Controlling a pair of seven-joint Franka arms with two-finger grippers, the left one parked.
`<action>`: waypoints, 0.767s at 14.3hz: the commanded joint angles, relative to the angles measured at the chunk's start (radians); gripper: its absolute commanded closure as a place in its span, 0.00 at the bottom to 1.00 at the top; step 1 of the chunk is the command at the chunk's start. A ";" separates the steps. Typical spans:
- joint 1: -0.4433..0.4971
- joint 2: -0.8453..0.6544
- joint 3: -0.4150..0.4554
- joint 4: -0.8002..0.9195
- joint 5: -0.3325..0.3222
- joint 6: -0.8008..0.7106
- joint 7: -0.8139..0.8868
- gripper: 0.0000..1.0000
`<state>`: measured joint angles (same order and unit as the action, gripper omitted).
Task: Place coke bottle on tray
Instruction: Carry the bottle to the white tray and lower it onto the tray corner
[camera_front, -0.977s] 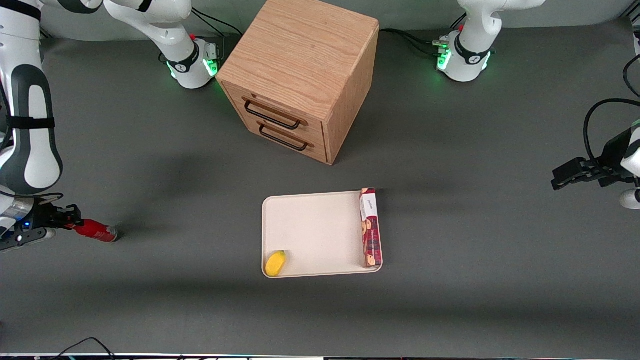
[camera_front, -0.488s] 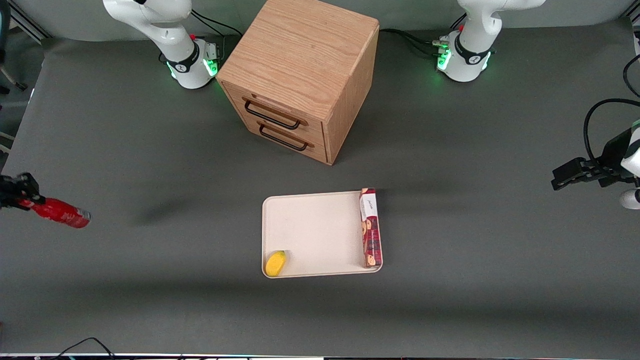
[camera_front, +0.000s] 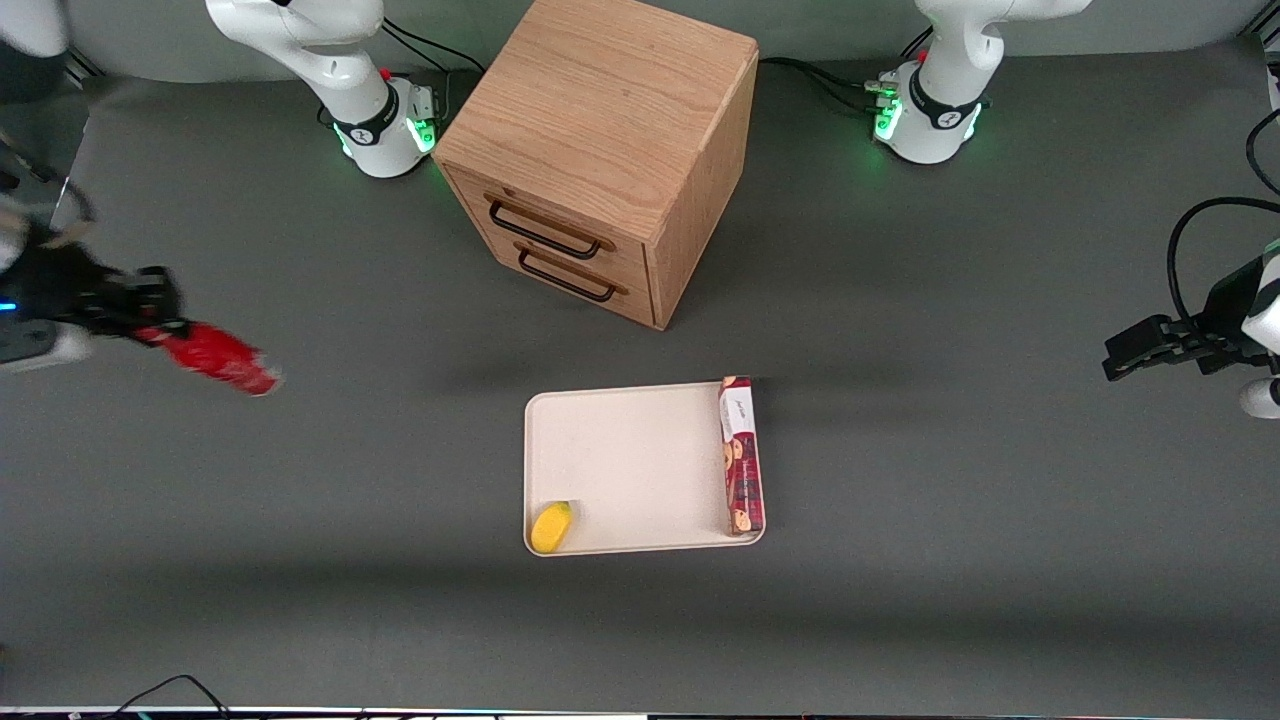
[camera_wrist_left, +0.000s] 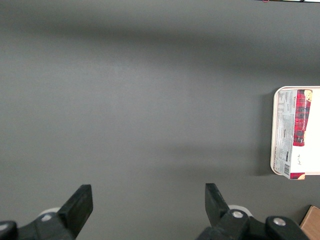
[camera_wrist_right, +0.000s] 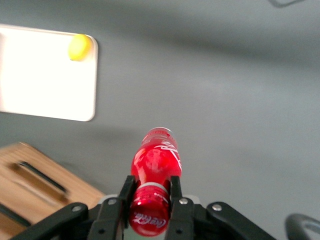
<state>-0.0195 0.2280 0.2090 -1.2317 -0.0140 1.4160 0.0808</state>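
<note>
So the gripper (camera_front: 140, 318) is up in the air near the working arm's edge of the counter, its 2 fingers (camera_wrist_right: 176, 192) clamped on the neck of the coke bottle (camera_front: 222, 359). The bottle hangs nearly upright, well apart from the tray (camera_front: 630, 465) mid-counter. Looks like the carry step to me. Next it needs to swing over the bare middle, between the yellow thing (camera_front: 551, 527) and the cookie box (camera_front: 741, 455), then lower and let go.
</note>
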 joint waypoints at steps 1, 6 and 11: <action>-0.005 0.088 0.186 0.032 -0.047 0.003 0.383 0.96; 0.007 0.188 0.401 -0.115 -0.159 0.262 0.776 0.95; 0.039 0.302 0.411 -0.250 -0.263 0.492 0.976 0.93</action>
<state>0.0093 0.4861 0.6023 -1.4687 -0.1932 1.8603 0.9532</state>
